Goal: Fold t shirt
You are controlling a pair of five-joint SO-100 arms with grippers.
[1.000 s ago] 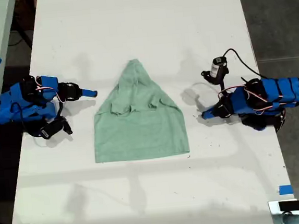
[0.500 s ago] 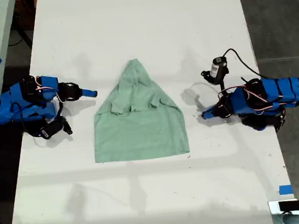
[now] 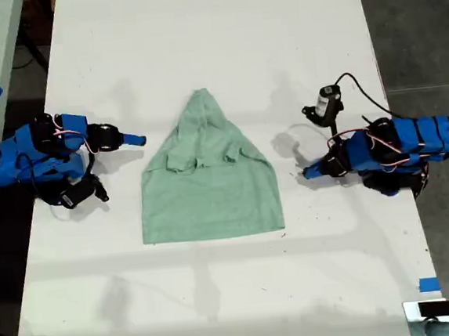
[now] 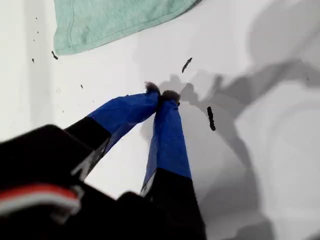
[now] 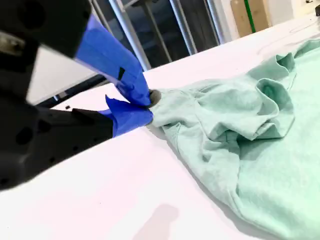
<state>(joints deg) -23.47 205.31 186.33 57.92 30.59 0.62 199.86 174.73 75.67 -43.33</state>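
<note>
The pale mint-green t shirt (image 3: pixel 211 189) lies flat in the middle of the white table (image 3: pixel 199 52), its top folded into a point and its hem toward the exterior view's bottom. My first gripper (image 3: pixel 307 173) rests at the exterior view's right, shut and empty, a short gap from the shirt's side edge. The first wrist view shows its blue fingertips (image 4: pixel 161 94) together on bare table, with a shirt (image 4: pixel 110 20) corner beyond them. My second gripper (image 3: pixel 140 139), at the exterior view's left, is shut (image 5: pixel 149 107) beside the bunched shoulder of the shirt (image 5: pixel 250 130), holding nothing.
A black cabled camera (image 3: pixel 327 102) sticks up from the arm at the exterior view's right. Blue tape (image 3: pixel 428 284) marks the table near the exterior view's lower right. Small dark marks (image 4: pixel 210 118) dot the table. Dark floor borders both long table edges.
</note>
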